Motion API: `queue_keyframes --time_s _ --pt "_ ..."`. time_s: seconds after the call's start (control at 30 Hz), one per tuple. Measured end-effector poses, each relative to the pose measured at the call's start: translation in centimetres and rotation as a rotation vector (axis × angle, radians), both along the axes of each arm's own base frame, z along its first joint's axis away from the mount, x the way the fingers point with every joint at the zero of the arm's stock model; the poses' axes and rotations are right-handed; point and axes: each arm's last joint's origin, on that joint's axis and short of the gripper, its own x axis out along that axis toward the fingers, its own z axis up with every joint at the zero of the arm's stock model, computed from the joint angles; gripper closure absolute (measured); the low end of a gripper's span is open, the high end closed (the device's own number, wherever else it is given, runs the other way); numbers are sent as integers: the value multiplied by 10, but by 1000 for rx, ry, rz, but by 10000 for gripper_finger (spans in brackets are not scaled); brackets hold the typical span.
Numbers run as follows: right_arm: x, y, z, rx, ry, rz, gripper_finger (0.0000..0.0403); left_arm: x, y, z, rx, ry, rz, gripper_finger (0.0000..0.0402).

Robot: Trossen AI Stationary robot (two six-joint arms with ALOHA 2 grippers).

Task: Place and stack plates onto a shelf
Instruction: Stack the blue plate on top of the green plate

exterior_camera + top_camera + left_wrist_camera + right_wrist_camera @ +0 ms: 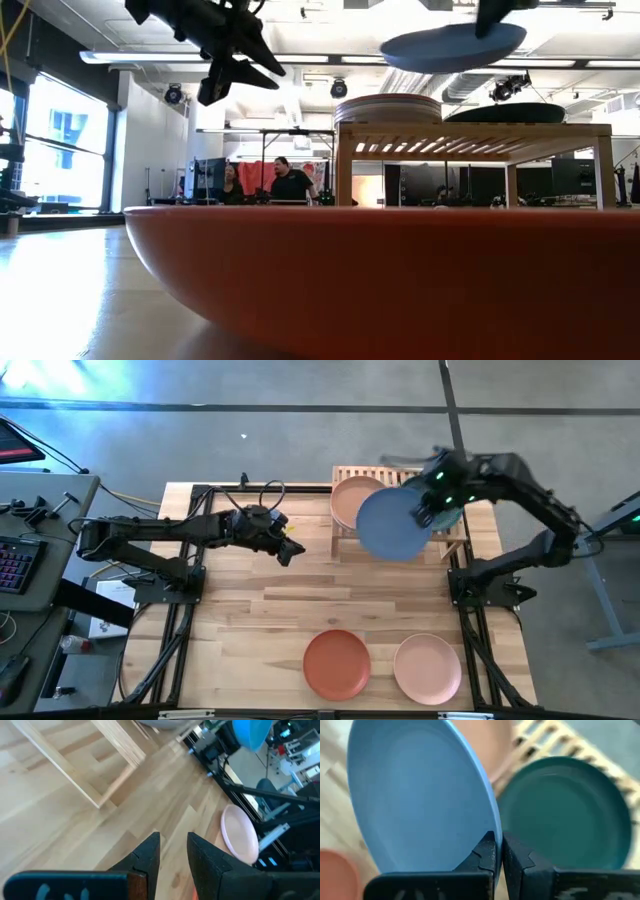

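A blue plate (393,525) hangs above the shelf (462,540), with my right gripper (498,851) shut on it. On the shelf's slatted top, a stack topped by a peach plate (352,500) rests on the left half. A dark green plate (565,815) lies on the right half, partly under the blue one. A terracotta-orange plate (337,663) and a pink plate (428,668) lie flat near the table's near edge. My left gripper (173,851) hovers open and empty over the table, left of the shelf. My right gripper pinches the blue plate's rim (492,832) at the plate's right side, one finger on the upper face and one on the underside. The fingers slant down from the table's right. The plate is lifted clear of the shelf, slightly tilted (453,45).
Bare tabletop (290,610) lies between the shelf and the two near plates. Black frame rails (180,630) run along both table sides. A side desk with a keyboard (15,565) stands to the left. People (290,182) stand in the room beyond.
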Motion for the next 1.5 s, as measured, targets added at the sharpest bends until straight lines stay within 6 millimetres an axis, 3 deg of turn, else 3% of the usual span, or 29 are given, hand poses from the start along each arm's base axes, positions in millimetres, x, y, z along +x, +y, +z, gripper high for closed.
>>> queue_keyframes --time_s 0.23,0.53,0.73,0.9,1.07,1.3,1.5 --pt "-42 -28 10 -23 -45 -161 403 -3 17 0 16 2 52 316" --pt "-67 -51 10 -13 -60 -350 403 -8 35 0 113 17 60 316" --pt "-79 -48 14 -3 -113 -433 403 -12 45 0 196 35 45 316" --pt "-93 -31 16 3 -197 -558 403 -14 50 0 266 50 21 316" --pt "-109 -12 -5 24 -244 -744 403 -15 55 0 326 64 -1 316" --pt "-124 7 -35 32 -472 -916 403 -18 60 0 423 88 -44 316" --pt "-124 8 -65 92 -500 -1020 403 -19 64 0 485 105 -72 316"
